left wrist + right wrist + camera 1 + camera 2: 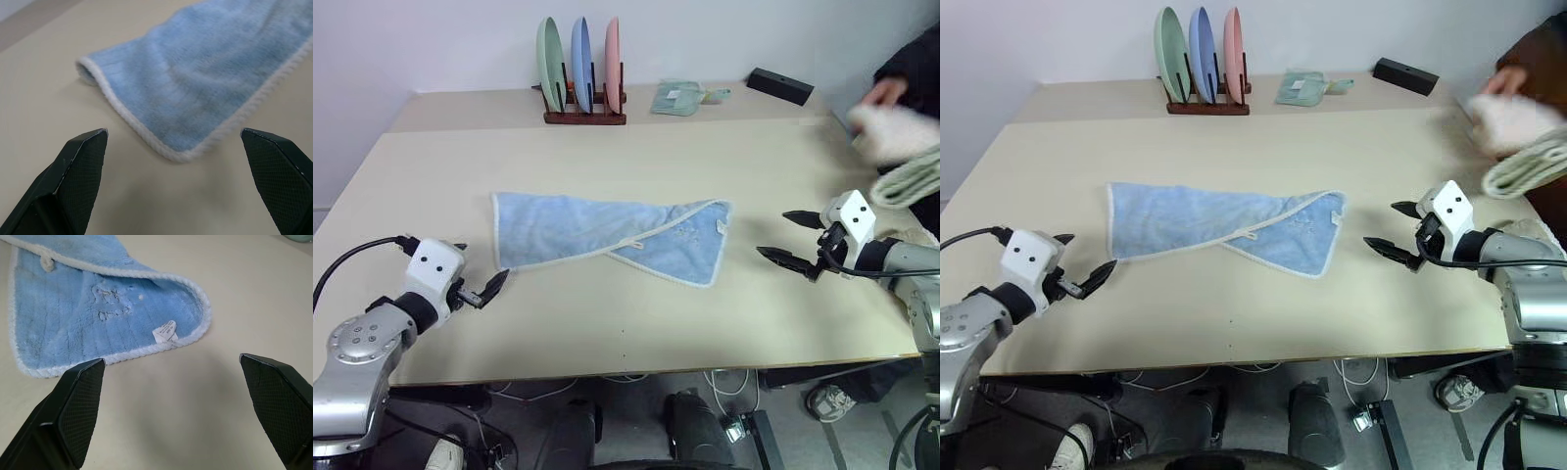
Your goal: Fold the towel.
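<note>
Beige tabletop (636,323) spreads wide under both arms, with bare surface on every side of the towel (607,238), which lies near the middle, loosely folded over itself so that one pale stitched edge runs slantwise across it. Its small loop (628,245) sits on that slanting edge, and the white tag (165,331) lies at the corner nearest the right gripper (790,238).

That gripper hovers just beside the towel's right end, jaws spread wide and holding nothing, with a strip of bare table between its fingertips and the stitched border. On the other side, the left gripper (1085,260) hangs by the towel's near left corner, equally wide open and empty; the rounded white-edged corner lies between and ahead of its fingers (80,161), apart from them.

Along the far edge stand a plate rack (583,93) with three upright plates, a pale green packet (677,98) and a black box (780,86), all well clear of the towel. At the right edge a person's hand (886,93) holds a fluffy cream towel (891,132) above a thick green one (911,181).
</note>
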